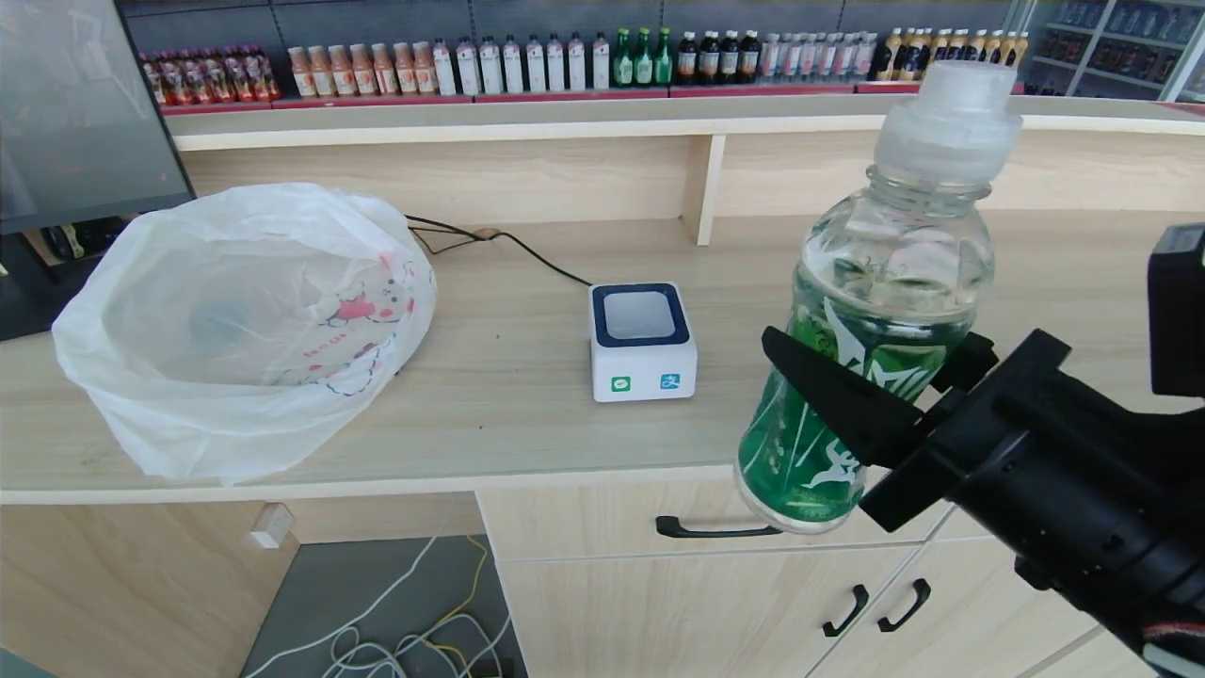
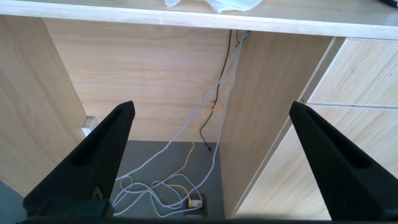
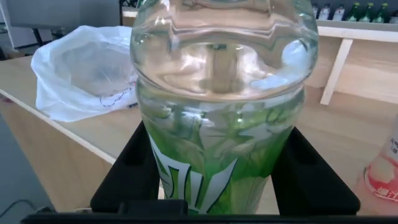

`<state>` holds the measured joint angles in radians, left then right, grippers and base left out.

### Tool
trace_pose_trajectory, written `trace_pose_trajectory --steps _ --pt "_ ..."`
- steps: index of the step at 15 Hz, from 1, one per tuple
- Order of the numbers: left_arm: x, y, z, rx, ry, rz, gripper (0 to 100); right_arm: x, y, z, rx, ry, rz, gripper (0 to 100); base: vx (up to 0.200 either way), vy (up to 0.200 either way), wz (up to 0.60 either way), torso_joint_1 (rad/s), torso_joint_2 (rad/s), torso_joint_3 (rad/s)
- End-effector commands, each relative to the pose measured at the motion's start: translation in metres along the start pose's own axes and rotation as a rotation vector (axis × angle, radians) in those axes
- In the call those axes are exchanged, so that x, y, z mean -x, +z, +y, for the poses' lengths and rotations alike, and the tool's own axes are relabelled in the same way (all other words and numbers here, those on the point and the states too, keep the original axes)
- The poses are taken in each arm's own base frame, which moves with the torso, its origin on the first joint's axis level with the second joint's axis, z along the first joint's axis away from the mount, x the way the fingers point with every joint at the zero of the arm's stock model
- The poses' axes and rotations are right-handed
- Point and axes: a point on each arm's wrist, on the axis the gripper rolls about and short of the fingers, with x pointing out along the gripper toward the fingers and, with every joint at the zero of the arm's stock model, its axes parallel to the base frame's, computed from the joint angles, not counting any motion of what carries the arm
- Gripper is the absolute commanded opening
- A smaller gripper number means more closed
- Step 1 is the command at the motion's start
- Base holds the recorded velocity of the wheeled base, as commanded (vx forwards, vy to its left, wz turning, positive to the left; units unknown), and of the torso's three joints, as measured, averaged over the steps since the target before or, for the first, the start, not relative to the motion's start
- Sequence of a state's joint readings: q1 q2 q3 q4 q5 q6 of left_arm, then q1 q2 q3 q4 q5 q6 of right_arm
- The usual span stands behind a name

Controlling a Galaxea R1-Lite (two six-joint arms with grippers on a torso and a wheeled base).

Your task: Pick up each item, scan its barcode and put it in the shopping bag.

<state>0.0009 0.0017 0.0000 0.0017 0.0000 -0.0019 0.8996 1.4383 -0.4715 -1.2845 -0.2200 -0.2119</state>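
Bottle (image 1: pixel 894 273), clear green-labelled plastic, gripped by right end effector (image 1: pixel 875 363), left end effector (image 2: pixel 211 109) wide

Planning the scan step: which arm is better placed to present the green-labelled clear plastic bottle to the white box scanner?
Right: the right hand is shut on the green-labelled clear plastic bottle, near the white box scanner. The left hand hangs open below the light wooden counter, holding nothing.
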Motion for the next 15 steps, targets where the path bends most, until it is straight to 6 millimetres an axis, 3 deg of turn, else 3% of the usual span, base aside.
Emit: trace_pose_trajectory --steps 1,5,8,10,12,15 --pt "0.0 0.0 0.0 0.0 -0.001 0.0 100 0.006 0.0 0.016 0.03 0.074 0.003 0 0.0 0.0 0.0 0.0 0.0 0.0" --pt "0.0 0.0 0.0 0.0 0.001 0.0 100 0.007 0.009 0.037 0.205 0.226 -0.073 0 0.0 0.0 0.0 0.0 0.0 0.0" --pt "0.0 0.0 0.0 0.001 0.001 0.0 100 0.017 0.006 0.046 0.24 0.293 -0.082 0 0.0 0.0 0.0 0.0 0.0 0.0" --pt "0.0 0.0 0.0 0.0 0.001 0.0 100 0.026 0.014 0.053 0.292 0.388 -0.177 0 0.0 0.0 0.0 0.0 0.0 0.0" --pt "0.0 0.0 0.0 0.001 0.001 0.0 100 0.017 -0.001 0.056 0.558 0.393 -0.195 0 0.0 0.0 0.0 0.0 0.0 0.0" --pt "0.0 0.0 0.0 0.001 0.001 0.0 100 0.012 -0.011 0.057 0.626 0.371 -0.21 0 0.0 0.0 0.0 0.0 0.0 0.0"
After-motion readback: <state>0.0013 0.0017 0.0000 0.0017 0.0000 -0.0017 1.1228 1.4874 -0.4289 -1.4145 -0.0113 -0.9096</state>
